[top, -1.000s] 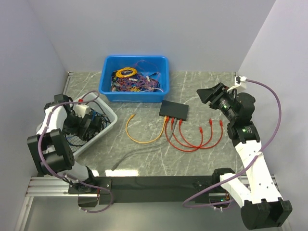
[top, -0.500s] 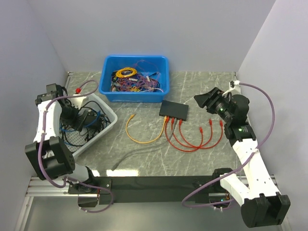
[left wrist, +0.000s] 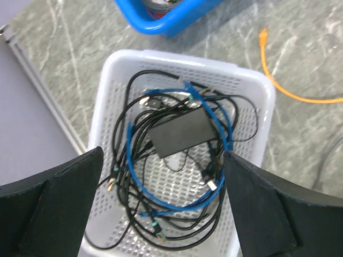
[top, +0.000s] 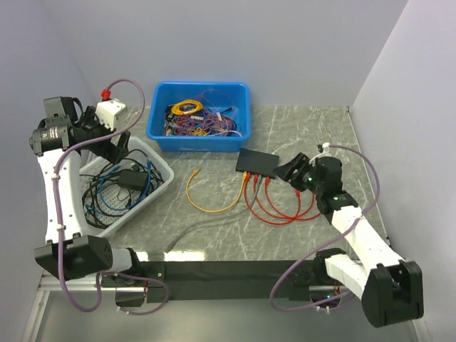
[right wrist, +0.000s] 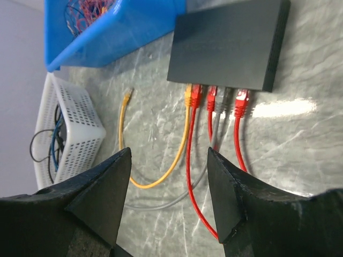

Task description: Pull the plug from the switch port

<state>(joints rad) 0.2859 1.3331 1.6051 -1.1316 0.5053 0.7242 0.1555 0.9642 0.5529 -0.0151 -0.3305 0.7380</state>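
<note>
right wrist view looks at the switch [right wrist: 228,45], lying flat on the table [top: 306,125] just beside the bin [right wrist: 107,32]. an orange plug [right wrist: 188,96], red plugs [right wrist: 241,101] and a grey plug [right wrist: 225,98] sit in its near edge. the right gripper [right wrist: 169,155] is low, just right of the switch, jaws apart with nothing between them. the left gripper [left wrist: 161,155] hangs above the basket [left wrist: 187,56] of black and blue cables, jaws wide apart and empty.

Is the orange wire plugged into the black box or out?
Plugged in: its orange plug sits in the switch beside red plugs; its other end lies loose.
</note>
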